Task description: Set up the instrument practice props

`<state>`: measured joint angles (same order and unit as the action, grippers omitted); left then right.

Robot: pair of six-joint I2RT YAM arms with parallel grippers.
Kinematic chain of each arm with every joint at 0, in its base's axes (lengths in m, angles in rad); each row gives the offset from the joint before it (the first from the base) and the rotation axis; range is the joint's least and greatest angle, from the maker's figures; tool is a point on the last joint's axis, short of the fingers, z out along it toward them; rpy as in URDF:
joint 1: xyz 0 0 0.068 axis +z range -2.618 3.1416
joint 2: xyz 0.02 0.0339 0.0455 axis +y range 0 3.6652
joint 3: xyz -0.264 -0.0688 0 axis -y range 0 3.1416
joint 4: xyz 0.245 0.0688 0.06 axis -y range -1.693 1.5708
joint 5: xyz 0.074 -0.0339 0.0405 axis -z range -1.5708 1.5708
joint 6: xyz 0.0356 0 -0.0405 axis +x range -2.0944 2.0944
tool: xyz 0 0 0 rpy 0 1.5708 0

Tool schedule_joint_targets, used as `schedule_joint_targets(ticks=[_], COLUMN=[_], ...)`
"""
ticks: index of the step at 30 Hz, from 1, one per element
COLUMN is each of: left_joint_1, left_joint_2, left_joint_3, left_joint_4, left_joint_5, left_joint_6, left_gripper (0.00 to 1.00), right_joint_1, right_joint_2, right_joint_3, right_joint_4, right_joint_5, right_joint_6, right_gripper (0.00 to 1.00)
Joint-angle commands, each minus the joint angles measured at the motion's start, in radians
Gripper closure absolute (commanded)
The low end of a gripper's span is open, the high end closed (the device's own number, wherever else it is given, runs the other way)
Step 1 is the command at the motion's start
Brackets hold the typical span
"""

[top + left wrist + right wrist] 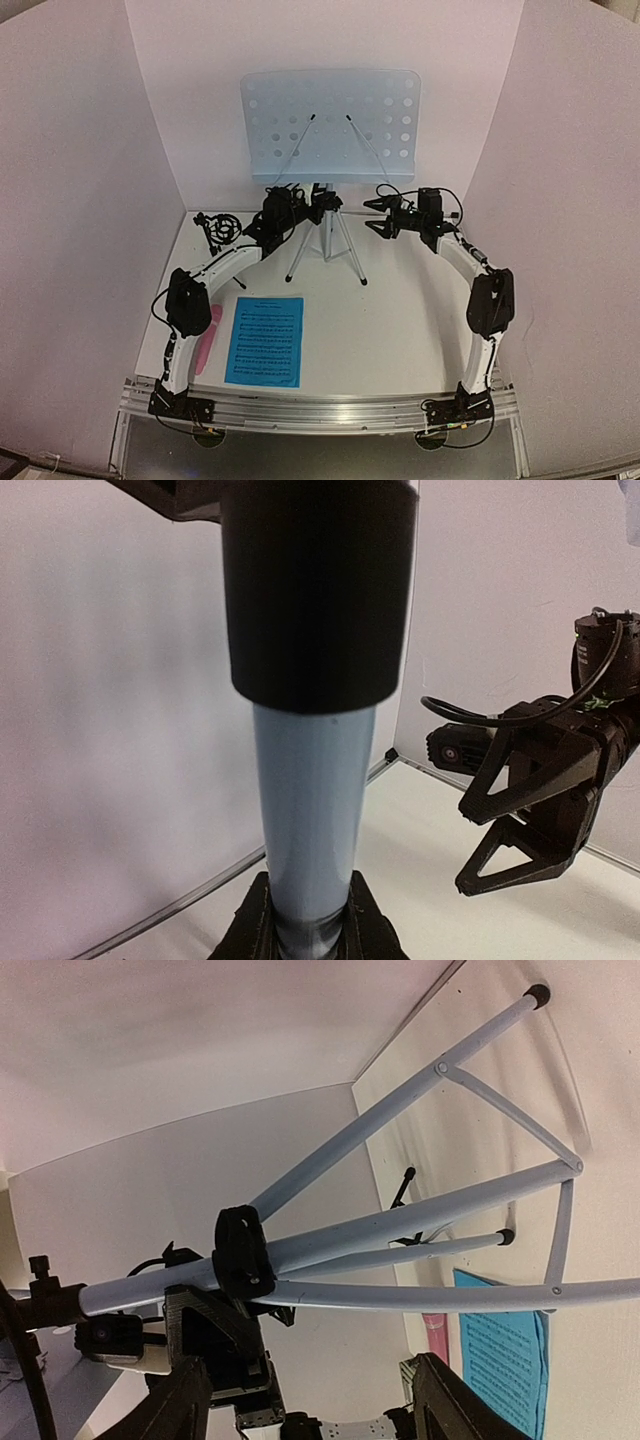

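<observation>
The music stand stands upright at the back, its pale-blue perforated desk (330, 120) above the silver tripod legs (326, 240). My left gripper (293, 212) is shut on the stand's pole (310, 820), just below its black collar (315, 590). My right gripper (372, 216) is open and empty just right of the pole, and its fingers (462, 1400) point toward the left arm. A bright-blue sheet-music page (265, 340) lies flat at front left; I see no second page. The pink microphone (208, 340) lies left of it. The black mic stand (220, 228) sits at back left.
White walls close in the table at the back and on both sides. A metal rail (320, 408) runs along the near edge between the arm bases. The open right gripper (520, 810) shows in the left wrist view, close to the pole.
</observation>
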<state>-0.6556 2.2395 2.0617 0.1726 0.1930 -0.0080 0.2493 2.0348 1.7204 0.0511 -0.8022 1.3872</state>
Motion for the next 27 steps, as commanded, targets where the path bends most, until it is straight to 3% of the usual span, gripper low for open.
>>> schedule_joint_targets(ticks=[1, 3, 17, 24, 27], left_joint_1=[0.007, 0.007, 0.01, 0.02, 0.021], left_joint_2=[-0.008, -0.014, -0.071, -0.168, -0.208], left_joint_3=[-0.009, -0.009, -0.049, -0.195, -0.238], left_joint_4=[-0.142, -0.139, -0.099, 0.025, 0.054], left_joint_5=[0.018, 0.039, 0.096, 0.111, 0.146], left_joint_6=[0.011, 0.043, 0.081, 0.132, 0.159], left_gripper=[0.88, 0.79, 0.37, 0.15, 0.09], right_joint_1=[0.002, 0.002, 0.002, 0.003, 0.008], right_joint_2=[-0.064, -0.065, -0.089, -0.157, -0.197], right_joint_3=[0.002, 0.003, -0.002, -0.028, -0.019], right_joint_4=[0.007, 0.007, 0.005, -0.01, -0.138], right_joint_5=[0.01, 0.011, 0.019, 0.073, 0.133], right_joint_6=[-0.027, -0.027, -0.044, -0.121, -0.226], right_gripper=[0.32, 0.31, 0.3, 0.3, 0.29])
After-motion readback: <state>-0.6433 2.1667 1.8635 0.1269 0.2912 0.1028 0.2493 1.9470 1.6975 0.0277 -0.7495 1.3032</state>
